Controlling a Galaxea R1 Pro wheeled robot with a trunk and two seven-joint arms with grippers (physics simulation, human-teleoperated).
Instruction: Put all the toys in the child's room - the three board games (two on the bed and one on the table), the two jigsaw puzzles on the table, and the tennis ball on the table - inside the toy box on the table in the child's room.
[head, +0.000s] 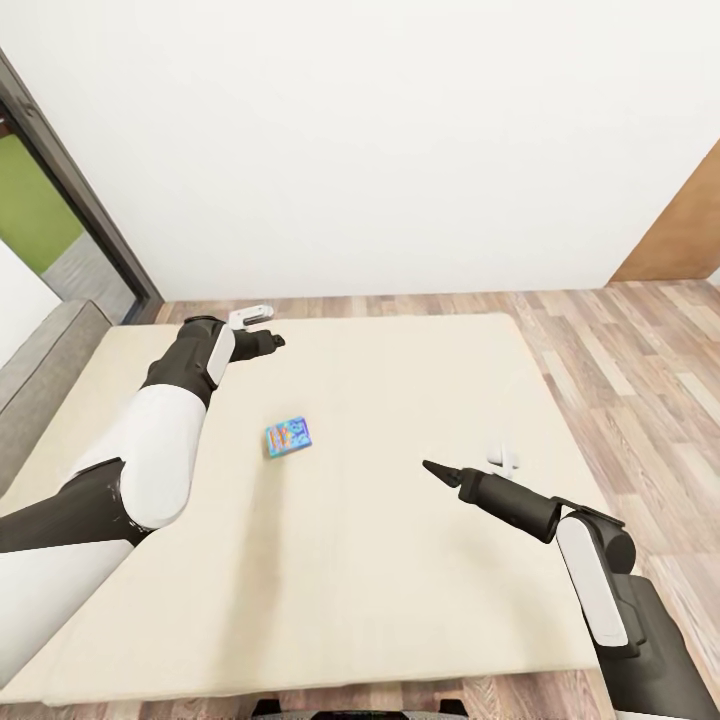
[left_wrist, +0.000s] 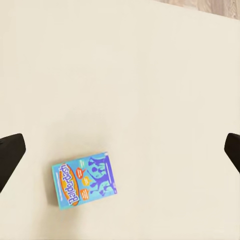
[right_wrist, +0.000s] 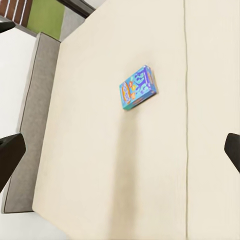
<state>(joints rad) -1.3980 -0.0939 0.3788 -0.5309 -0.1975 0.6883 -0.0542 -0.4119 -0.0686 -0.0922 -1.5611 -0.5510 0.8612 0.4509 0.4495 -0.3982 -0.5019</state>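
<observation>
A small, mostly blue board game (head: 288, 436) lies flat on the beige bed (head: 400, 380), near its middle. The same box appears in the left wrist view (left_wrist: 84, 180) and in the right wrist view (right_wrist: 138, 87). My left gripper (head: 272, 341) hovers over the bed beyond the box, open, with its dark fingertips (left_wrist: 9, 155) far apart. My right gripper (head: 432, 468) hangs above the mattress to the right of the box, also open and empty, fingertips (right_wrist: 10, 152) wide. The table, toy box, jigsaw puzzles and tennis ball are out of view.
The grey headboard (head: 40, 370) runs along the bed's left side. A dark-framed window (head: 70, 210) stands at the far left against the white wall. Wood-plank floor (head: 640, 380) lies to the right of the bed and beyond it.
</observation>
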